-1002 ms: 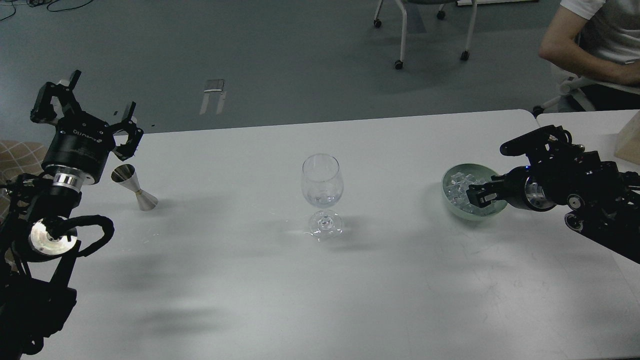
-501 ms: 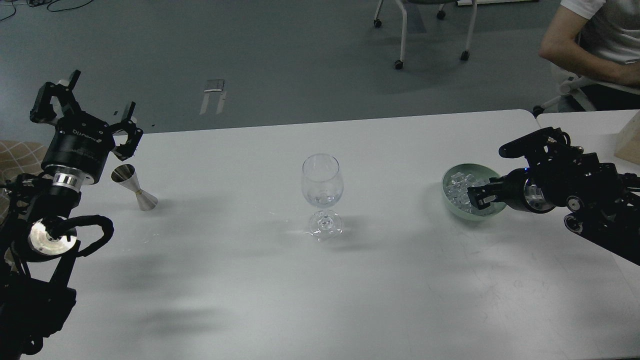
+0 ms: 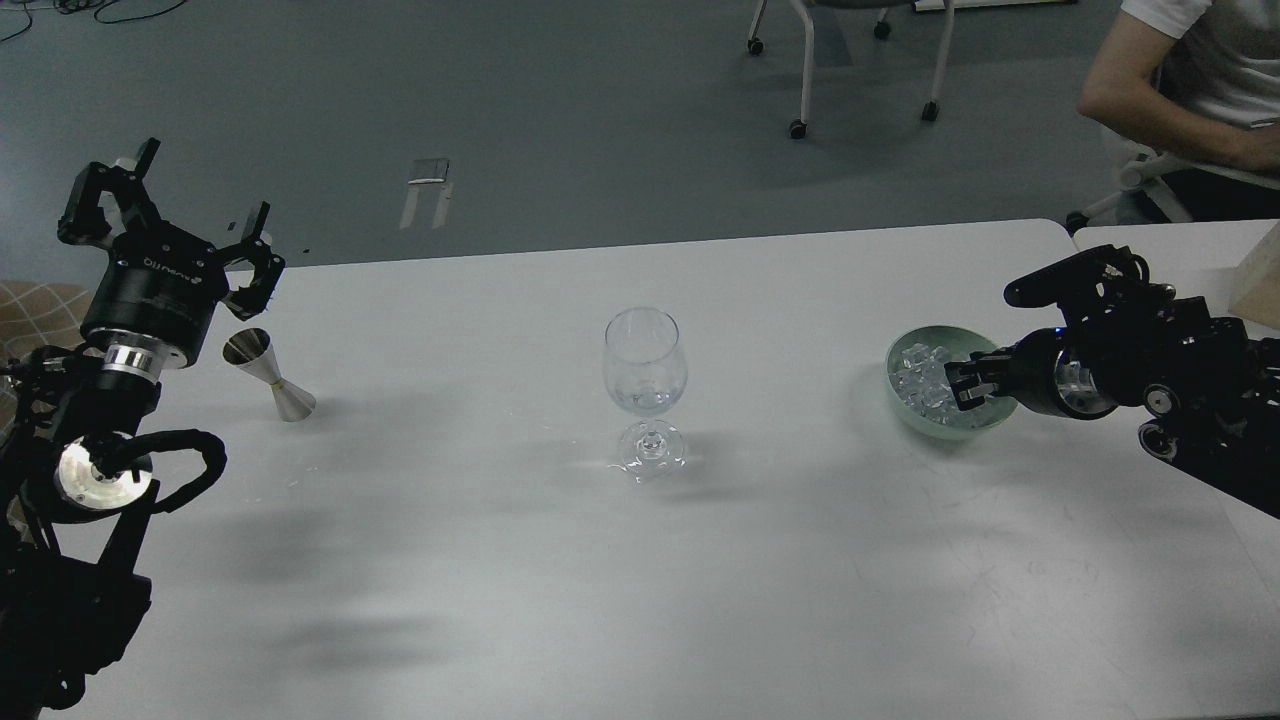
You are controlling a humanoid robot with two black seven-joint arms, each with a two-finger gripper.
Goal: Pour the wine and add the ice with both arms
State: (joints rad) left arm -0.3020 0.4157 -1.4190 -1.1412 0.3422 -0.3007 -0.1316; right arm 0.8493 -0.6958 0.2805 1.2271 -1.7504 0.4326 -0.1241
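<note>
Wine (image 3: 645, 400) poured at frame centre; ice (image 3: 922, 375) pending: right gripper (image 3: 966, 385) in bowl (image 3: 905, 405), closure indeterminate; left gripper (image 3: 170, 215) spread, empty

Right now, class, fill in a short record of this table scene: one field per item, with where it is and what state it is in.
wine glass: upright, table centre, trace of clear liquid at the bottom
jigger: upright, far left of table
bowl: pale green, right side, holds ice
left gripper: open, raised above the jigger
right gripper: at the bowl's rim over the ice; fingers indistinct
</note>
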